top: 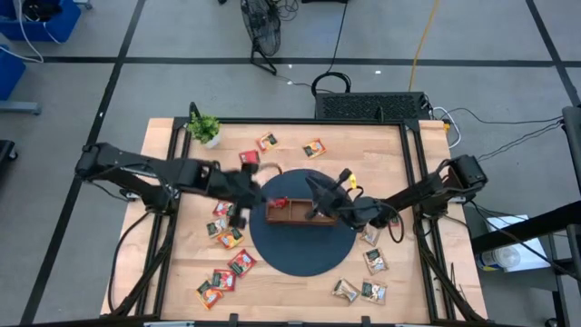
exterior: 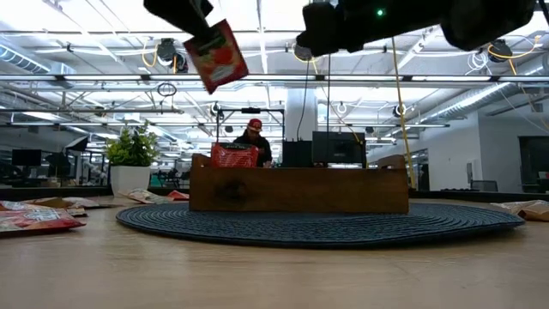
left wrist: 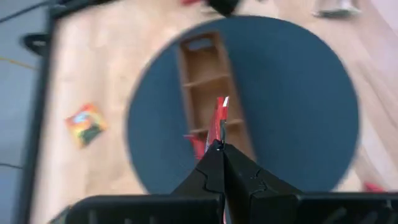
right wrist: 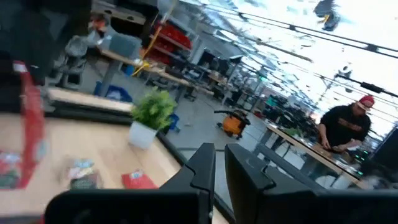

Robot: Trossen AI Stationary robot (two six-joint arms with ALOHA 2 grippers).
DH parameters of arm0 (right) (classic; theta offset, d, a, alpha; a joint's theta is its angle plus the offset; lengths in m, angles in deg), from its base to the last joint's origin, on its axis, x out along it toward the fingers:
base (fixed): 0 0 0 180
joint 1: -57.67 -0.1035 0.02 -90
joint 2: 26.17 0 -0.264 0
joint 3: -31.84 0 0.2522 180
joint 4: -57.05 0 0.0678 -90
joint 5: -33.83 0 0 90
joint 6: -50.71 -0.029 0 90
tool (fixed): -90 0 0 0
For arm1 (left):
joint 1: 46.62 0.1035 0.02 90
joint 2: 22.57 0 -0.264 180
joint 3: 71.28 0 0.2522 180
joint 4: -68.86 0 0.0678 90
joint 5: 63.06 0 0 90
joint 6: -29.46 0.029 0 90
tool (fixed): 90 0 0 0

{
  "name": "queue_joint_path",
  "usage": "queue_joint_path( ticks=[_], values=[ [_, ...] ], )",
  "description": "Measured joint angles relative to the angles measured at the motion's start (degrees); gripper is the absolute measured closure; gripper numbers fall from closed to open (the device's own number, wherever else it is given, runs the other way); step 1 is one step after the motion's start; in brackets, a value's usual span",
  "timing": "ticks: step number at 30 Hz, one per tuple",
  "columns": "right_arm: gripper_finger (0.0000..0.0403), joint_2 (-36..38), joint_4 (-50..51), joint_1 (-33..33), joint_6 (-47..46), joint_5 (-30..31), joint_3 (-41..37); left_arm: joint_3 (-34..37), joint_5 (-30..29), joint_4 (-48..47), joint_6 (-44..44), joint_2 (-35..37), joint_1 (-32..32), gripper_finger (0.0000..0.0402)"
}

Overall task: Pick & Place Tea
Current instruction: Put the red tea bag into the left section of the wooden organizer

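My left gripper point(top: 252, 189) is shut on a red tea sachet point(exterior: 216, 56), up in the air beside the left end of the brown wooden tray point(exterior: 300, 189). The tray sits on a dark round mat point(top: 300, 259). Another red sachet point(exterior: 233, 155) stands in the tray's left compartment. My right gripper point(right wrist: 219, 168) hovers over the tray's middle point(top: 318, 195), pointing about level. Its fingers stand a narrow gap apart with nothing between them. More sachets lie flat on the table at the left point(top: 227, 236), right point(top: 372, 263) and far side point(top: 313, 148). My left gripper pinches the red sachet by its upper edge point(left wrist: 217, 132) between its two fingertips, coming slantwise from above on the table's left side. The sachet hangs tilted below the fingers point(exterior: 184, 13), clear of the table and the tray. The left wrist view shows it edge-on.
A small potted plant point(top: 204, 129) stands at the table's far left corner. Black frame rails point(top: 413, 182) run along the table's sides. A person point(exterior: 254, 142) stands at a bench in the room beyond the far edge.
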State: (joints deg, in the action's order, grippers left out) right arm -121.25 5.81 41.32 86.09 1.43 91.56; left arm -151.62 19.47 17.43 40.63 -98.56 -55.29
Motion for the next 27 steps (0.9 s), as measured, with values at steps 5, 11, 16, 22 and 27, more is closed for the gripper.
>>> queue_joint_path(
  ticks=[5,11,16,22,27],
  values=[
    [0.0374,0.87,1.36,-0.31,-0.20,2.16,-0.02,-0.02,-0.01,0.22,-1.85,-5.87,-1.00,0.0401],
    [0.0374,0.95,2.45,-0.16,-0.64,2.39,-0.02,-0.02,0.27,1.45,-1.26,-12.49,1.57,0.0401],
    [0.0374,0.95,3.16,-0.16,-0.68,2.38,-0.02,-0.02,4.50,3.11,-1.30,-15.88,3.98,0.0401],
    [0.0374,0.95,3.86,-0.16,-0.69,2.38,-0.02,-0.02,4.84,4.41,-1.48,-18.91,5.26,0.0401],
    [0.0374,0.95,4.13,-0.16,-0.68,2.38,-0.02,-0.02,4.60,4.36,-2.62,-20.94,6.12,0.0401]
  ],
)
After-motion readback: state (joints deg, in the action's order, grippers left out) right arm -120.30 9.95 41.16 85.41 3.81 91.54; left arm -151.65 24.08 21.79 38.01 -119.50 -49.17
